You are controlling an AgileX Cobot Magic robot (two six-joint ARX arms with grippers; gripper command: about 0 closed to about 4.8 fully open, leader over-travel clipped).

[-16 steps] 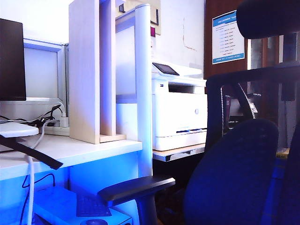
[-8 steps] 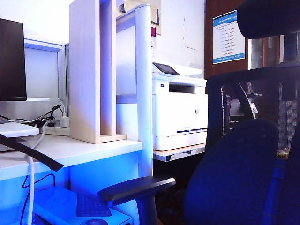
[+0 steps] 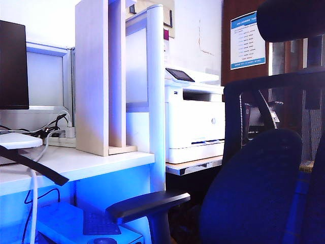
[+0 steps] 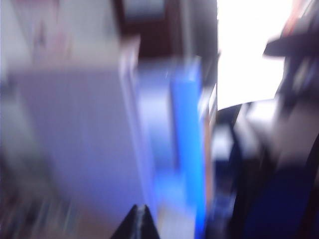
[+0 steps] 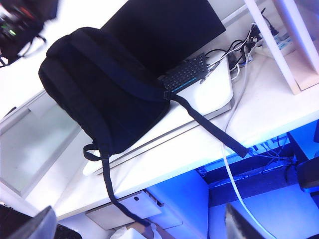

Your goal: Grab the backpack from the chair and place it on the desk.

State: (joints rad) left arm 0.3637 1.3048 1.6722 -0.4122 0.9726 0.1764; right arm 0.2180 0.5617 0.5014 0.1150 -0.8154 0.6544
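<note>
Backpack (image 5: 99,89), large and of dark navy woven fabric, lies on the long white flat-topped desk (image 5: 269,119), slumped over a white raised stand (image 5: 214,94) in front of the dark flat monitor (image 5: 164,30). Its body is soft and rounded, with 2 wide padded straps (image 5: 119,74) running across it; one strap's thin webbing tail (image 5: 214,132) trails over the desk's edge, and a second thin strap (image 5: 112,191) hangs down off the front. A black keyboard (image 5: 187,74) pokes out beside it, and white and black cables (image 5: 239,64) tangle near the pale wooden upright divider (image 3: 99,76).

In the room view, the dark blue-black mesh office chair (image 3: 254,188) fills the right side, its seat back bare, its smooth black padded armrest (image 3: 147,203) jutting forward. A boxy white printer (image 3: 195,122) stands behind.

The right gripper (image 5: 139,224) hangs above the desk with its jaws spread wide, both tips framing the view. The left gripper (image 4: 137,221) shows against a blurred background, its dark tips pressed together on nothing.
</note>
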